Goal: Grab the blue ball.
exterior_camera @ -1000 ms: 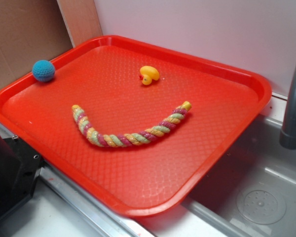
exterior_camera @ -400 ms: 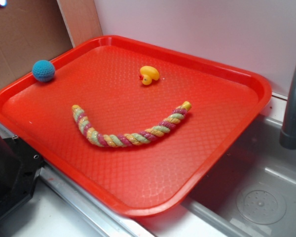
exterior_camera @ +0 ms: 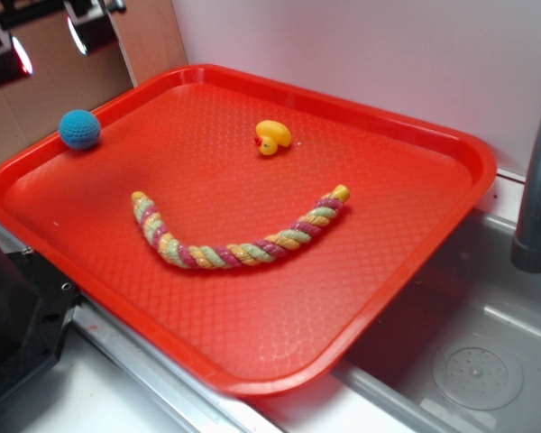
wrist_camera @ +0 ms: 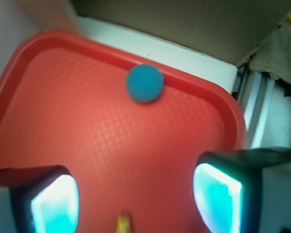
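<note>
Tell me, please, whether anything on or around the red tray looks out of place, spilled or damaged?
Nothing looks spilled or damaged. One oddity: the red tray sits askew, its near right corner overhanging the sink. The blue ball rests against the tray's left rim, the yellow rubber duck and curved rope toy lie loose. The gripper hangs open above.

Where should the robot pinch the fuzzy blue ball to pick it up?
Probably from straight above, pinching the blue ball across its widest middle. It is round, so any pair of opposite sides works, but it sits against the tray's raised rim, so fingers should close along the rim, not across it.
</note>
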`<state>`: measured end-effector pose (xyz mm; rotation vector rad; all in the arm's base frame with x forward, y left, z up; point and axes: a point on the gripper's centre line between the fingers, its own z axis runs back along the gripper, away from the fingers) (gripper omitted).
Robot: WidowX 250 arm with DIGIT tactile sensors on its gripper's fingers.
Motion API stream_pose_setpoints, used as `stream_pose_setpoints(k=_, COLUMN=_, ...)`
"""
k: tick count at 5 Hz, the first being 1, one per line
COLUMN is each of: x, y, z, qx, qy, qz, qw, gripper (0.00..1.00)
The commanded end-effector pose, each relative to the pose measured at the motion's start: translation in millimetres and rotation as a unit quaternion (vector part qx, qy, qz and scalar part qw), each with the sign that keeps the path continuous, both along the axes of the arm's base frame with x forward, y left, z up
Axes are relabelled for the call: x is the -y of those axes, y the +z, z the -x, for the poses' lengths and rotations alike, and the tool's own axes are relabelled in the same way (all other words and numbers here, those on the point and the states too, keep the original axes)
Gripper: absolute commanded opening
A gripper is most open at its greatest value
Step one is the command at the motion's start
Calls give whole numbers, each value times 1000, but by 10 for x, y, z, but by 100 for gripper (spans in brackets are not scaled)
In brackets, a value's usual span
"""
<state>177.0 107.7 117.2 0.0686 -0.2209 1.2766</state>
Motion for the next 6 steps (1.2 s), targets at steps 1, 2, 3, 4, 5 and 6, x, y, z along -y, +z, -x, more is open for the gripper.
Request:
stream_pose_setpoints(k=1, x=-388, y=-426, z=-109, qx=21, qy=98, qz=-79, qw=992, gripper=100)
stream_pose_setpoints(k=2, x=-536, y=-576, z=-160, qx=20, qy=133, qz=-109, qw=985, gripper=100)
stream_pose_setpoints(k=3, x=-682, y=-706, z=-188, qx=8, qy=163, qz=-140, qw=977, gripper=100)
stream_pose_setpoints(k=4, x=-716, y=-811, z=-191, qx=-2, qy=184, qz=-156, qw=970, gripper=100)
stream_pose_setpoints(k=5, x=-701, y=-825, z=-212, qx=-2, qy=189, qz=-163, qw=968, gripper=0)
stream_pose_setpoints(k=6, x=-639, y=-763, z=-246, qx=3, qy=168, qz=-154, qw=974, gripper=0)
